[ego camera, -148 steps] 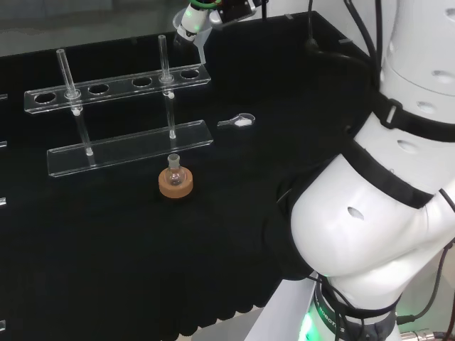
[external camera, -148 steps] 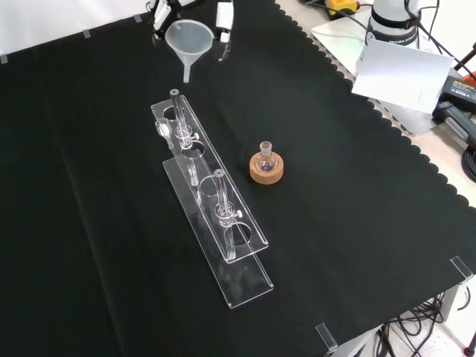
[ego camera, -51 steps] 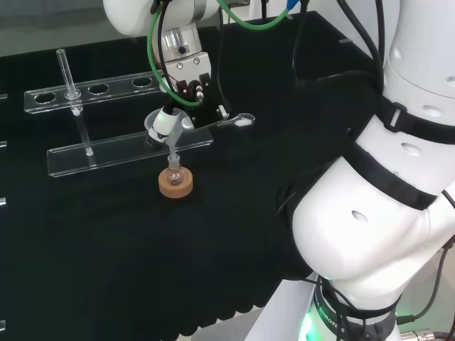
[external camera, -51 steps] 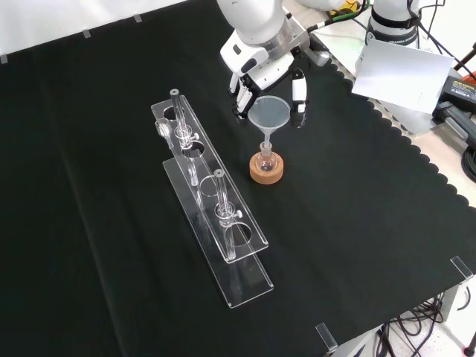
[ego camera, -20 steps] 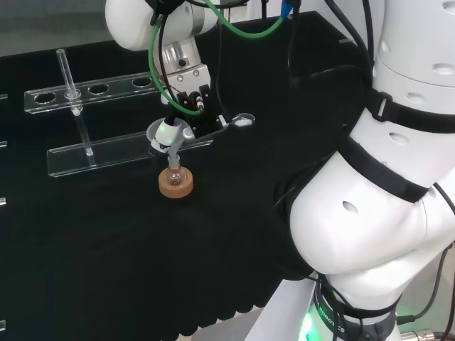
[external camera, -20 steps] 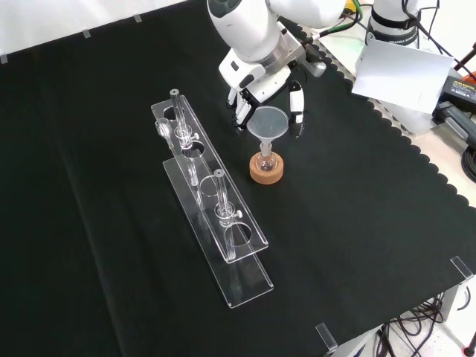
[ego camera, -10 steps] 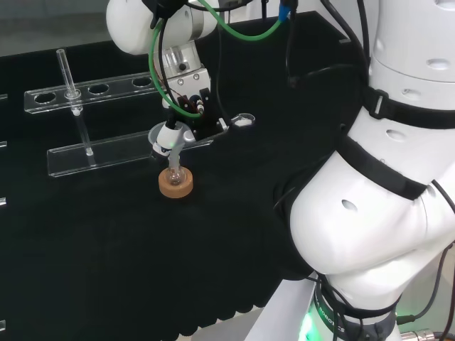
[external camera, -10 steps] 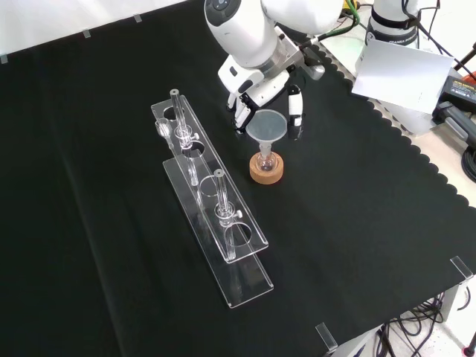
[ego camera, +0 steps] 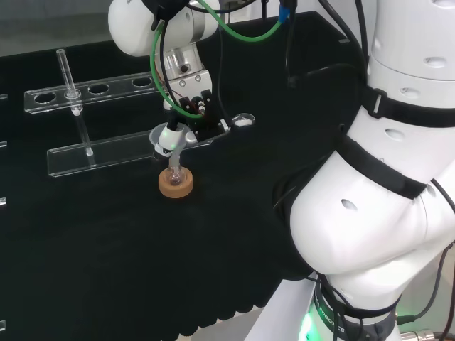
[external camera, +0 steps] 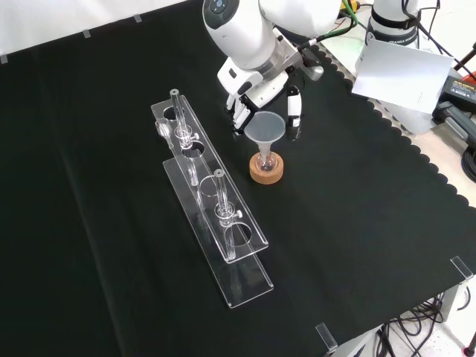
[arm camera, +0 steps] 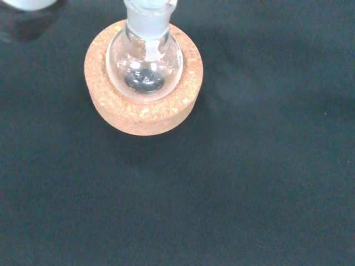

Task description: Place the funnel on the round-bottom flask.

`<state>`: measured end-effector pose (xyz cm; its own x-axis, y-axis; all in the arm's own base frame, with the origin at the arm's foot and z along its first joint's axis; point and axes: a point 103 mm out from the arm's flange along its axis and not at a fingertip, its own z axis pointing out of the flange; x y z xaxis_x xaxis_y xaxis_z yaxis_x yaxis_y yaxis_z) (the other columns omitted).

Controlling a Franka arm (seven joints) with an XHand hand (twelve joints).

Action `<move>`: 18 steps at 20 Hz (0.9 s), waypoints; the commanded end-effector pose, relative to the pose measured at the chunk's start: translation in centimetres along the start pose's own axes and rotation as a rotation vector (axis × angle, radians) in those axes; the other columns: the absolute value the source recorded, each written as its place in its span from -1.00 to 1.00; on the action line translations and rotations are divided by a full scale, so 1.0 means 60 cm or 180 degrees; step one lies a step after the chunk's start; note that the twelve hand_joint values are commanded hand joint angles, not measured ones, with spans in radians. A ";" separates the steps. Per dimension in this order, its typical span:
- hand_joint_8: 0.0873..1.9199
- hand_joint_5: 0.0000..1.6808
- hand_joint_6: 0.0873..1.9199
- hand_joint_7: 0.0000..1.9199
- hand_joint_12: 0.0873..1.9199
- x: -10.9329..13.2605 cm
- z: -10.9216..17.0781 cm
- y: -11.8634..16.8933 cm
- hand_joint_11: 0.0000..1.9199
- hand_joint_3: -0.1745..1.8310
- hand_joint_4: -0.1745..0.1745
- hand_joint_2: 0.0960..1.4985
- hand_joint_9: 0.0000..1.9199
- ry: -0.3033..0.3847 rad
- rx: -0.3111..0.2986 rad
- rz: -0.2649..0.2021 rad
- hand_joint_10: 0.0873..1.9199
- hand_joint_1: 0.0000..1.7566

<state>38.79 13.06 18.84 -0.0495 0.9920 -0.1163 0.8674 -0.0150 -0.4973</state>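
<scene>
Black cloth (external camera: 357, 223) bare around cork stand (external camera: 266, 172), hand (external camera: 256, 93) fingers pinching funnel (external camera: 265, 128) over flask (external camera: 266, 159).

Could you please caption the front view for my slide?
The hand lowers a clear funnel into the round-bottom flask.

Under me a black cloth (external camera: 111, 245) covers the whole bench, and its edge is cut in small scallops along the right of the front view. Clear clips (external camera: 326, 336) pin that edge down at the near corner. Beyond the scallops lies a pale benchtop (external camera: 343, 46) with a sheet of white paper (external camera: 401, 71) and a tangle of dark cables (external camera: 457, 104). At the top left of the front view a white surface (external camera: 44, 18) borders the cloth. Light falls evenly, with soft shadows.
</scene>
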 end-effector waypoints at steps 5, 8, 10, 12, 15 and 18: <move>-0.22 -0.51 -0.59 -0.51 0.32 0.008 -0.001 -0.011 -0.46 -0.22 -0.44 -0.14 -0.16 0.0013 0.0003 -0.0113 -0.44 -0.25; -0.22 -0.51 -0.63 -0.53 0.33 0.012 -0.002 -0.013 -0.49 -0.24 -0.43 -0.16 -0.18 0.0013 0.0000 -0.0146 -0.43 -0.27; -0.22 -0.51 -0.64 -0.53 0.33 0.016 -0.002 -0.015 -0.50 -0.24 -0.43 -0.17 -0.19 0.0008 -0.0006 -0.0163 -0.43 -0.28; -0.22 -0.51 -0.64 -0.54 0.34 0.021 -0.002 -0.017 -0.50 -0.25 -0.43 -0.18 -0.19 0.0003 -0.0002 -0.0178 -0.43 -0.29; -0.23 -0.51 -0.65 -0.54 0.34 0.025 -0.002 -0.018 -0.51 -0.25 -0.42 -0.18 -0.21 -0.0001 0.0002 -0.0188 -0.43 -0.30; -0.24 -0.54 -0.74 -0.65 0.39 0.028 -0.004 -0.020 -0.61 -0.29 -0.40 -0.17 -0.32 -0.0002 -0.0014 -0.0194 -0.39 -0.32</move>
<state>37.84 14.63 19.36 -0.1015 0.9910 -0.0878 0.8631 0.0438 -0.5031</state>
